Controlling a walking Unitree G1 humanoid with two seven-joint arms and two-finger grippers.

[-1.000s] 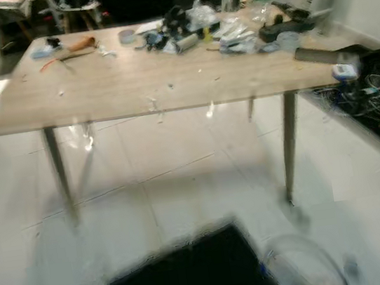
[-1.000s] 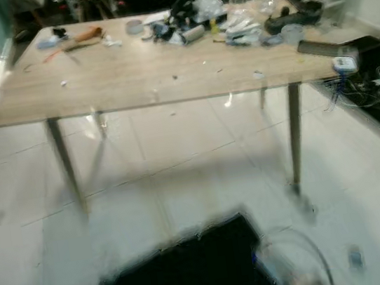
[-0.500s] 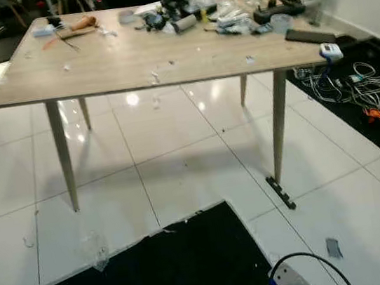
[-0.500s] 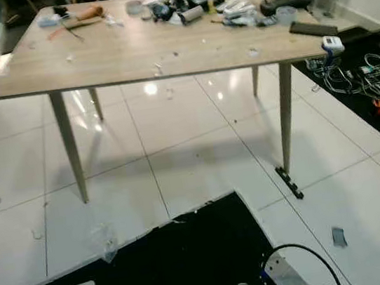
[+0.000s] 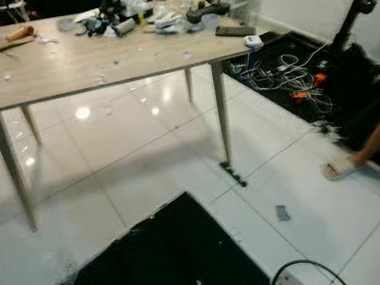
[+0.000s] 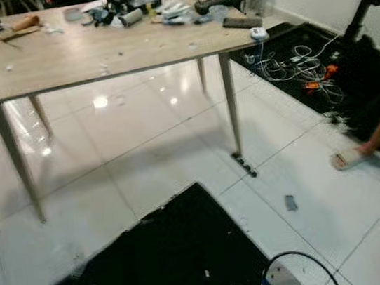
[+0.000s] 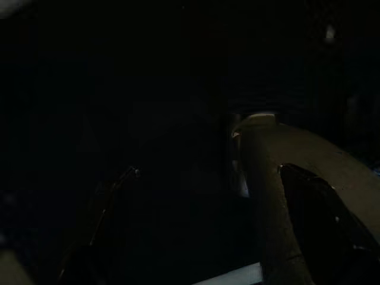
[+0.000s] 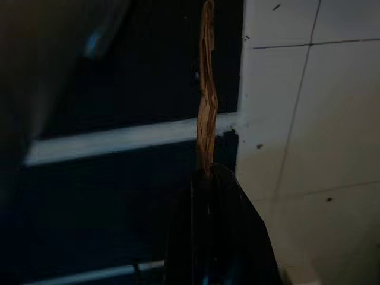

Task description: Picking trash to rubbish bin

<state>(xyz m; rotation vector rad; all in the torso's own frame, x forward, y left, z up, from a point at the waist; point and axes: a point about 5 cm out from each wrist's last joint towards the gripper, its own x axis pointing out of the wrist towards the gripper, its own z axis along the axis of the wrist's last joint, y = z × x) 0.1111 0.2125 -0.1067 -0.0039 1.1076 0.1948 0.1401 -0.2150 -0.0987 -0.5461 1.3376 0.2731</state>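
In the right wrist view my right gripper (image 8: 205, 171) is shut on a thin brown piece of cardboard (image 8: 206, 89), seen edge-on and sticking straight out past the fingertips, over a black mat and white tiles. A small grey scrap of trash (image 5: 282, 212) lies on the white floor to the right of the table leg. My left arm hangs down; the left wrist view is very dark, with a tan curved shape (image 7: 279, 196) the only thing I can make out.
A wooden table (image 5: 59, 69) cluttered along its far edge stands ahead on the left. A black mat (image 5: 171, 258) lies at my feet. Tangled cables (image 5: 287, 76) and a tripod stand (image 5: 361, 1) are on the right. A person's slippered feet (image 5: 341, 166) are at the right edge.
The camera has swung to the right: the table has slid left in the picture, and the stand and more of the cables and of the person's feet have come into view. The blur has gone.
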